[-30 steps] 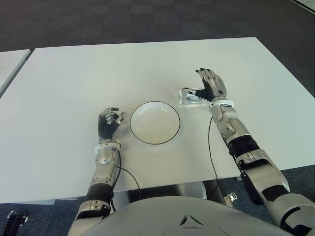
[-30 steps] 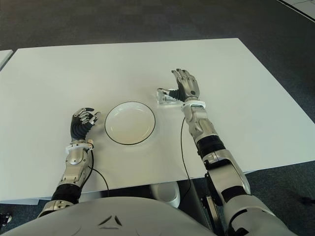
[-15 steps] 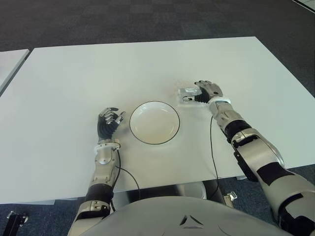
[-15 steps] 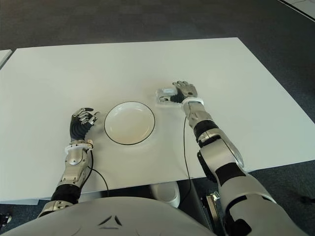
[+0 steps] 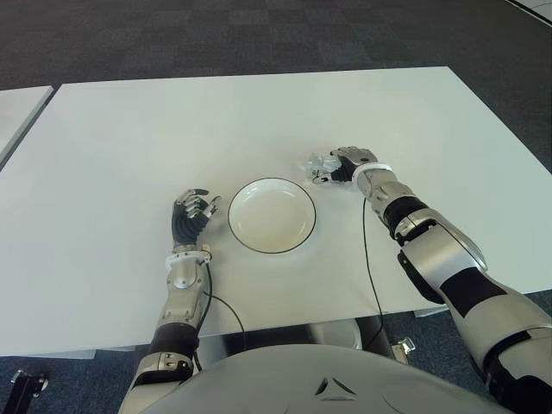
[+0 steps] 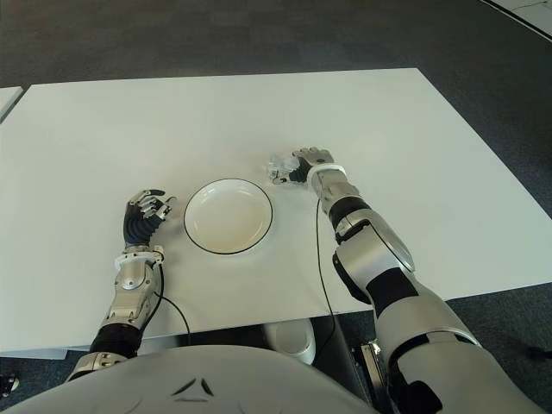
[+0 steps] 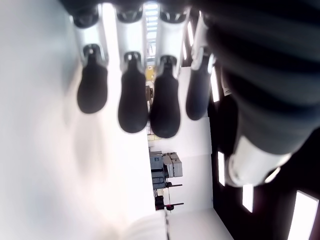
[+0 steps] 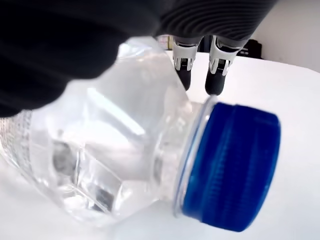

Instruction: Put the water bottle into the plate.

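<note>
Clear plastic water bottle lay on the white table, just right of the black-rimmed white plate, right hand open around it. Only right wrist view showed its blue cap; bottle's long axis ran left-right. Left hand, left of plate, curled empty.

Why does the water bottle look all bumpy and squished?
The water bottle lies on its side by the open right hand, just right of the plate. Its clear wall looks dented and faceted, blue cap on. Nothing spilled. The left hand shows left of the plate.
</note>
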